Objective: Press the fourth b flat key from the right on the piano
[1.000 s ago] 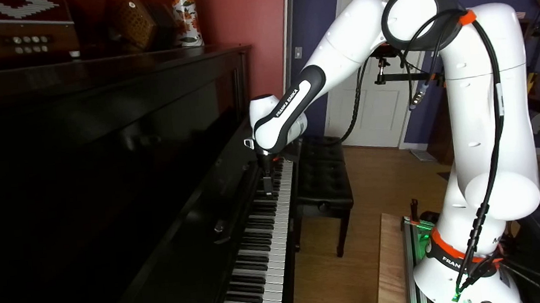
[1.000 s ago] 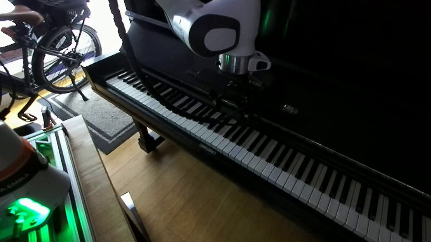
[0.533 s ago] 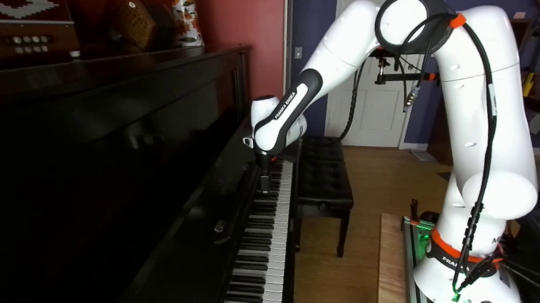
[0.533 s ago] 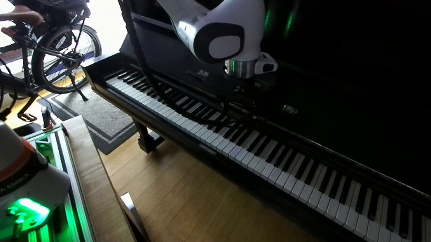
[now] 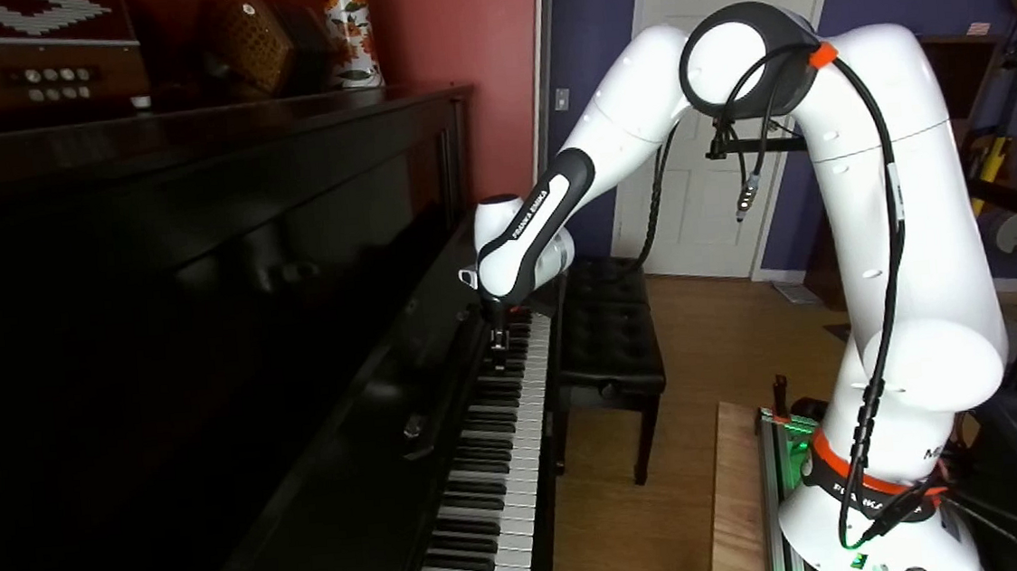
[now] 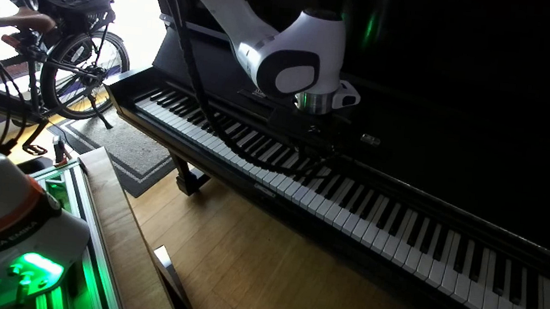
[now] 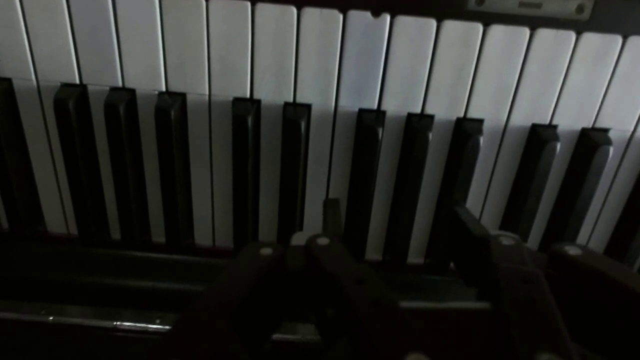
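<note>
Two fingers [image 7: 331, 219] of the Robotiq gripper [image 7: 401, 220] stand well apart in the wrist view; nothing is held between them. Three black keys [image 7: 411, 175] show in the gap, below the gripper.

Work location: the black upright piano [image 5: 288, 248] extends to both sides of the gripper, and its keyboard [image 6: 370, 235] runs underneath. In both exterior views the gripper hangs low over the keys. Contact between fingertips and keys cannot be confirmed; no key in the wrist view appears pushed down.

Step in hand (judged): positioning over the target, before the press. With the key fronts facing the top of the wrist view, the treble side of the gripper is taken to be that view's left. On that reading, the B flat key [image 7: 365, 175] of this group lies just inside the gap, beside the treble-side finger. Its place as fourth from the right end is plausible but unverified, since the wrist view does not show that end.

Next move: verify the count. Bring the fingers together into one narrow tip; this would likely leave it over the middle key of the three, so shift the gripper one black key toward the treble. Lower straight onto the B flat key.

Caution: descending with the present spread may strike neighbouring keys. The cable [image 6: 197, 80] looping beside the gripper could also brush the keyboard.
</note>
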